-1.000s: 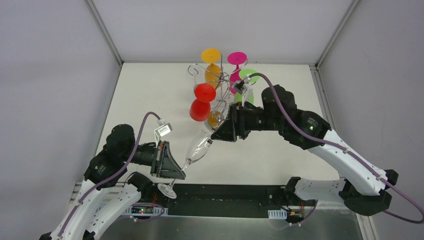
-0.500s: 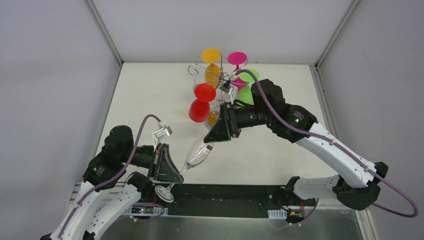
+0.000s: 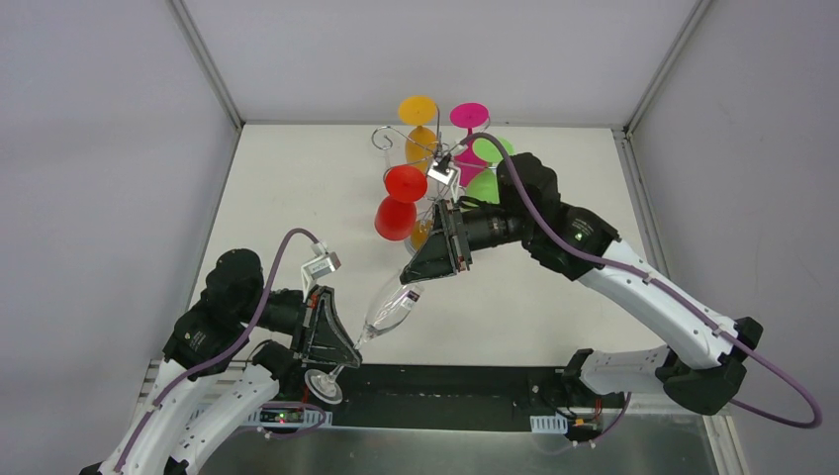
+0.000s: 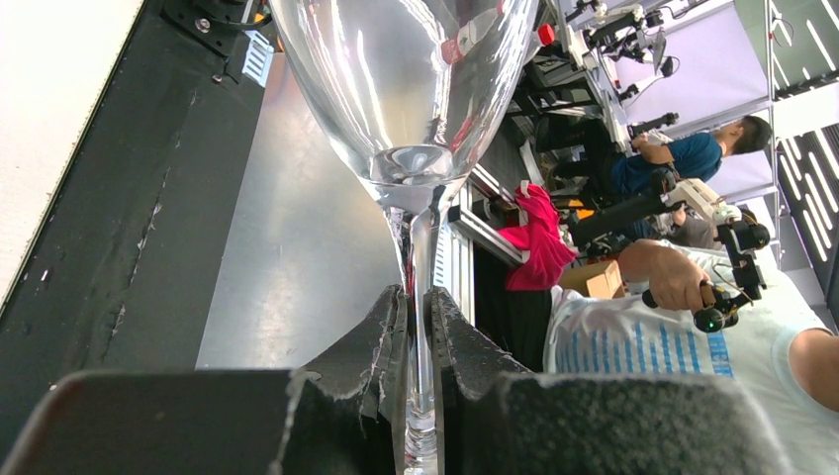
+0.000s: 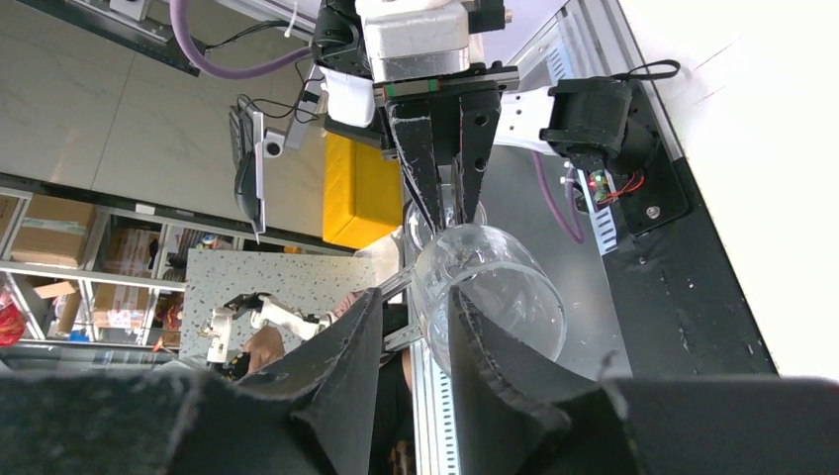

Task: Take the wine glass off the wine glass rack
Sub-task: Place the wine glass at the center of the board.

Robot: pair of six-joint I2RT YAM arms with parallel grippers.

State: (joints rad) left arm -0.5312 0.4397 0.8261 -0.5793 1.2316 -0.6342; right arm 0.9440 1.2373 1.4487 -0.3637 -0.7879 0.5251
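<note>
A clear wine glass (image 3: 391,305) lies tilted in the air off the rack, foot toward the near edge. My left gripper (image 3: 351,341) is shut on its stem (image 4: 423,297), with the bowl (image 4: 406,89) just beyond the fingertips. My right gripper (image 3: 411,277) is at the bowl's mouth. In the right wrist view its fingers (image 5: 411,317) stand apart astride the rim of the glass (image 5: 490,287), not pinching it. The silver wire wine glass rack (image 3: 396,134) stands at the back centre, its base hidden behind the right arm.
Red (image 3: 399,203), orange (image 3: 418,124), magenta (image 3: 468,124) and green (image 3: 487,168) glasses hang upside down on the rack. The right arm reaches across just in front of them. A black strip (image 3: 475,381) runs along the table's near edge.
The left gripper has held the clear glass almost still, away from the rack. The right gripper has shifted a little, staying at the bowl's mouth.
</note>
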